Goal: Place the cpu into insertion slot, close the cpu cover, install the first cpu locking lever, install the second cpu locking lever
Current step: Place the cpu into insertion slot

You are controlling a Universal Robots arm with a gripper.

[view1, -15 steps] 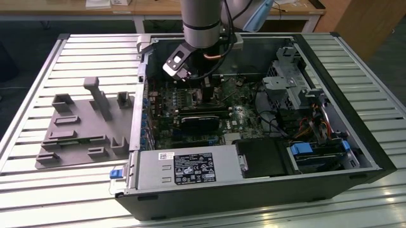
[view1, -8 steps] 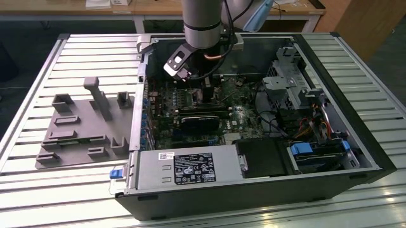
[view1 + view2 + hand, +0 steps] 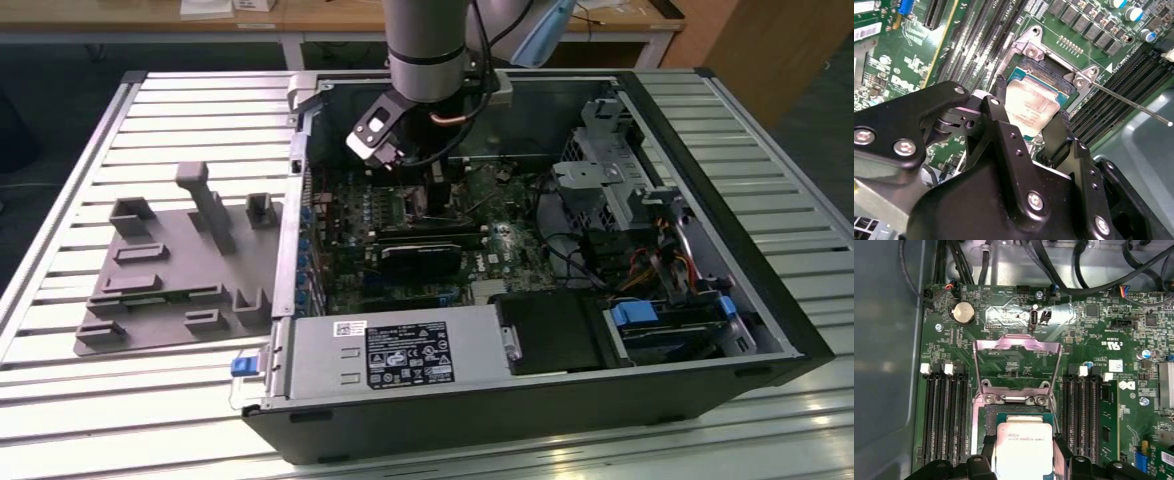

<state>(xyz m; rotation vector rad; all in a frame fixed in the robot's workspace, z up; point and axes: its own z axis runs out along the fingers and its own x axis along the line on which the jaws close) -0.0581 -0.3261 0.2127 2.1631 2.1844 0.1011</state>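
The claw [image 3: 1028, 116] is closed to the width of the cpu [image 3: 1024, 442], its two matte black fingers [image 3: 997, 107] pressed against opposite edges of the flat square chip, whose brushed pale-silver lid sits on a thin green base. Just past the fingertips lies the insertion slot [image 3: 1048, 67], a square socket with a dark centre inside a silvery stamped rim; whether the chip is seated in it or held slightly above it I cannot tell. Beyond the slot the cpu cover [image 3: 1016, 344] stands tilted up on its hinge, a thin shiny metal frame with a square window. A slim steel rod [image 3: 1134, 106] angles away from the socket's corner, off to one side of the claw. Long black ribbed memory slots [image 3: 944, 415] flank the claw on both sides, and farther ahead a round silver coin cell [image 3: 963, 313] sits on the green circuit board [image 3: 1089, 335]
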